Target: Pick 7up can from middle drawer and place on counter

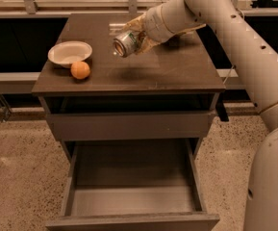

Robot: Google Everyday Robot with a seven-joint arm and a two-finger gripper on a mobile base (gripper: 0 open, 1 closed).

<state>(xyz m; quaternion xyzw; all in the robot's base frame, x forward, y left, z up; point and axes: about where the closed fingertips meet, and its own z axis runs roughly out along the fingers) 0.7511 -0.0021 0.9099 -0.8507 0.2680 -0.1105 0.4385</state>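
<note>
bowl (70, 53): well left of the jaws, out of the way
orange (80, 70): left too, just beside the bowl
can (125, 43): between the jaws, tipped sideways, not set down yet
gripper (136, 37): opening around the can, hovering over the counter
drawer (133, 196): far below the jaws, pulled open, can already out
counter (186, 76): right under the jaws, probably the drop spot

One high front view, angled down, near cabinet (129, 125), tool (127, 41) above counter (177, 71)

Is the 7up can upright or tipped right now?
Tipped: the 7up can lies sideways, one end toward the camera, being released by the claw above the counter.
</note>
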